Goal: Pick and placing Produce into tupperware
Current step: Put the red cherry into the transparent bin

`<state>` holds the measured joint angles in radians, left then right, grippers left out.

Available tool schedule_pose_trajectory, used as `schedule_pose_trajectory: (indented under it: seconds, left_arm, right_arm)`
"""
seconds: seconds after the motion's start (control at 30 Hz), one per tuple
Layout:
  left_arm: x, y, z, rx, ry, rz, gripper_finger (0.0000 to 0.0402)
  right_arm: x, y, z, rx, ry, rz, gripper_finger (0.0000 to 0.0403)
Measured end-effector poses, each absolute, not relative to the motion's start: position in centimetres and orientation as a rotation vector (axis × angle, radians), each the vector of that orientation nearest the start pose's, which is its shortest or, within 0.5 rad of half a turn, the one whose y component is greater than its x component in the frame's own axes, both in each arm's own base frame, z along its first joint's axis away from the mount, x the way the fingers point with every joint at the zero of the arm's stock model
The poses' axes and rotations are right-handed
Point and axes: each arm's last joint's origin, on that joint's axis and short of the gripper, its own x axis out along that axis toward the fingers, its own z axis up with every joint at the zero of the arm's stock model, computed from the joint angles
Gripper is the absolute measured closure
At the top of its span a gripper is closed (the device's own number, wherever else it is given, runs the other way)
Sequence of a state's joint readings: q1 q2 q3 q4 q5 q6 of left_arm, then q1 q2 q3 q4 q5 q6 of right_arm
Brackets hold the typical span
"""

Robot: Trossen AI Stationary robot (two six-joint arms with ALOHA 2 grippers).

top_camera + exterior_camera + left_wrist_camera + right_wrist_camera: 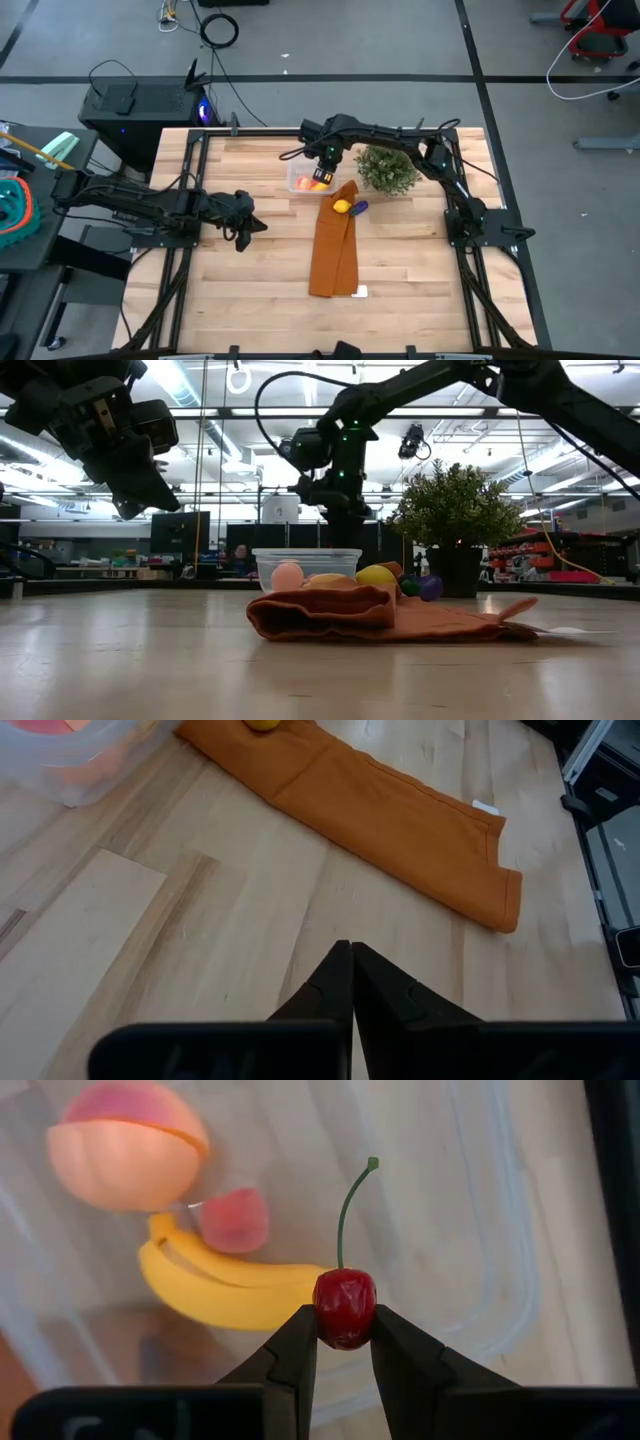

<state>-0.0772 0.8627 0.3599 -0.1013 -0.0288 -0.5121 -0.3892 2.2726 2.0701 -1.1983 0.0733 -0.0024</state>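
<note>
My right gripper (345, 1342) pinching cherry (345, 1308) by body, stem up, hung over tupperware (500, 1230) for clean drop. Below in box: banana (230, 1285), peach. Lemon (342, 207) waits on cloth (333, 250). Left gripper (350, 982) closed, empty, parked clear.

A light wooden table (250, 270) of pale planks carries everything. Toward its far edge, near the middle, sits the clear tupperware (304, 178). Just beside that, nearer the right edge, stands a green potted plant (387, 170). A long orange-brown cloth (333, 245) lies flat from the box toward the near edge. A small white scrap, perhaps a tag (360, 292), rests at the cloth's near end, just touching the wood.
</note>
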Motion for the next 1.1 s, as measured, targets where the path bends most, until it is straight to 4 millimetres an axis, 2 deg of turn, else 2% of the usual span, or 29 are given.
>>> schedule_pose_trajectory:
  seconds: [0.4, 0.73, 0.93, 1.1]
  left_arm:
    - [17.1, -1.2, 18.4, -0.464, 0.601, 0.108, 0.0382]
    - [17.1, -1.2, 18.4, -0.464, 0.601, 0.109, 0.0387]
    - [17.1, -1.2, 18.4, -0.464, 0.601, 0.109, 0.0375]
    - [17.1, -1.2, 18.4, -0.464, 0.601, 0.109, 0.0381]
  right_arm:
    - [42.6, -17.8, 22.0, 0.127, 1.378, -0.352, 0.0309]
    - [42.1, -19.1, 22.0, 0.185, 1.368, -0.400, 0.0309]
    - [42.1, -19.1, 22.0, 0.206, 1.363, -0.379, 0.0309]
    - [42.1, -19.0, 21.8, 0.219, 1.370, -0.364, 0.0309]
